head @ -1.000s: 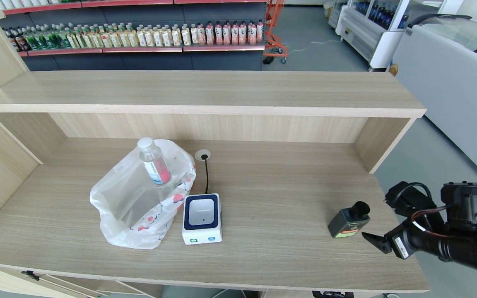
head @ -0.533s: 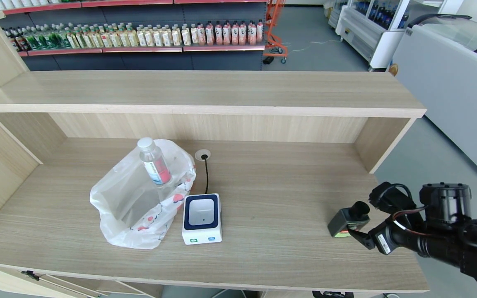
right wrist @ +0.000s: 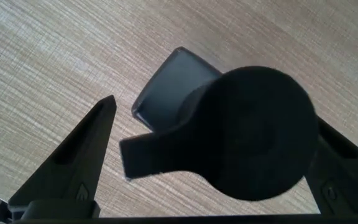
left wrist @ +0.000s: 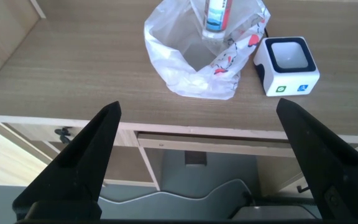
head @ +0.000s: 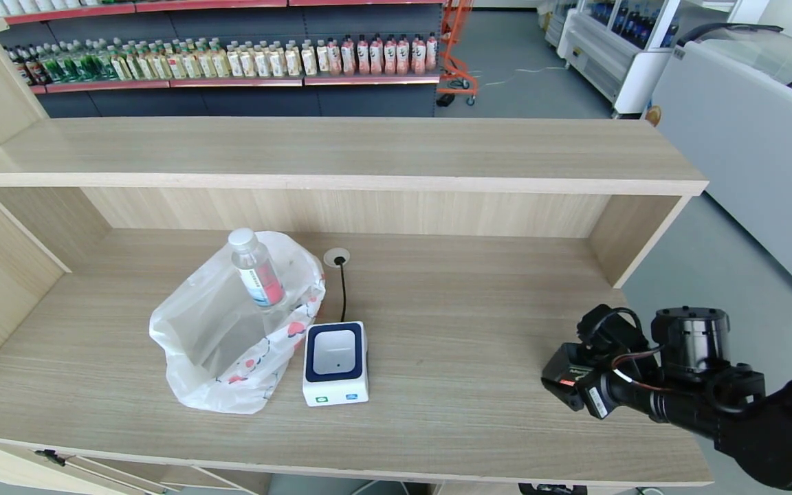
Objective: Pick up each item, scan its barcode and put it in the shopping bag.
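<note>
A small dark grey bottle (head: 559,366) with a black pump cap (right wrist: 253,130) stands at the right end of the wooden counter (head: 465,323). My right gripper (head: 578,385) is at it, open, one finger on each side of the cap (right wrist: 213,115); contact cannot be made out. The white, flower-printed shopping bag (head: 231,344) sits left of centre with a water bottle (head: 256,271) upright inside. Beside the bag is the white and blue scanner (head: 335,361). My left gripper (left wrist: 197,107) hangs open and empty in front of the counter's front edge, with the bag (left wrist: 191,68) and scanner (left wrist: 288,65) beyond it.
A black cable (head: 343,292) runs from the scanner to a grommet at the back. A raised shelf (head: 334,155) and side walls enclose the counter. The right edge of the counter is close to the grey bottle. A drawer front (left wrist: 197,146) lies under the counter edge.
My right arm has moved left along the counter's right end, from beside the grey bottle to around it. Bag, water bottle and scanner have not moved.
</note>
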Motion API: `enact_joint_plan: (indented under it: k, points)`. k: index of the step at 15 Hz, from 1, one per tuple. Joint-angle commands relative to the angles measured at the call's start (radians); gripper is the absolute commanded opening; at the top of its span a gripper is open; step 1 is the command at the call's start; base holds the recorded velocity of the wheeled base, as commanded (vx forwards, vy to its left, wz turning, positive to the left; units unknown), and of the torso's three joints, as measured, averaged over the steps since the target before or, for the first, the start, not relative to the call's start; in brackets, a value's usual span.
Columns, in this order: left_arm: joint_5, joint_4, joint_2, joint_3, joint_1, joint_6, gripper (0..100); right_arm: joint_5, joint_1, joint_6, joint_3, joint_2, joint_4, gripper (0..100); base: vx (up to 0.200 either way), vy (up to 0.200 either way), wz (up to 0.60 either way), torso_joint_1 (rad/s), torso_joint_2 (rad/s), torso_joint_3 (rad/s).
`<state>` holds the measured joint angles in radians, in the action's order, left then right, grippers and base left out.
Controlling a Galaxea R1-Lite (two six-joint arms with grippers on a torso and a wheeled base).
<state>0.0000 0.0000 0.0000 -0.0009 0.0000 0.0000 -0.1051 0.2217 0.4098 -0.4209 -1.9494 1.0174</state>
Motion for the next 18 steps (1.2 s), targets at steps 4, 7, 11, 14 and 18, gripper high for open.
enact_joint_plan:
  k: [4, 7, 11, 14, 18]
  points:
    - [0.0, 0.0, 0.002, -0.001, 0.0, 0.0, 100, -0.025, 0.007, 0.001, -0.072, -0.068, 0.001, 100, 0.0, 0.0, 0.0, 0.0, 0.0, 0.0]
    - [0.0, 0.0, 0.002, 0.001, -0.002, 0.0, 100, -0.028, 0.007, 0.001, -0.104, -0.097, 0.013, 100, 0.0, 0.0, 0.0, 0.0, 0.0, 0.0]
    - [0.0, 0.0, 0.002, 0.001, 0.0, 0.0, 100, -0.027, 0.022, 0.006, -0.104, -0.091, 0.044, 0, 0.0, 0.0, 0.0, 0.0, 0.0, 0.0]
    - [0.0, 0.0, 0.002, -0.001, 0.0, 0.0, 100, -0.027, 0.021, 0.004, -0.073, -0.059, 0.046, 0, 0.0, 0.0, 0.0, 0.0, 0.0, 0.0]
    - [0.0, 0.0, 0.002, 0.001, 0.0, 0.0, 100, -0.028, 0.021, -0.009, -0.041, -0.016, 0.061, 0, 0.0, 0.0, 0.0, 0.0, 0.0, 0.0]
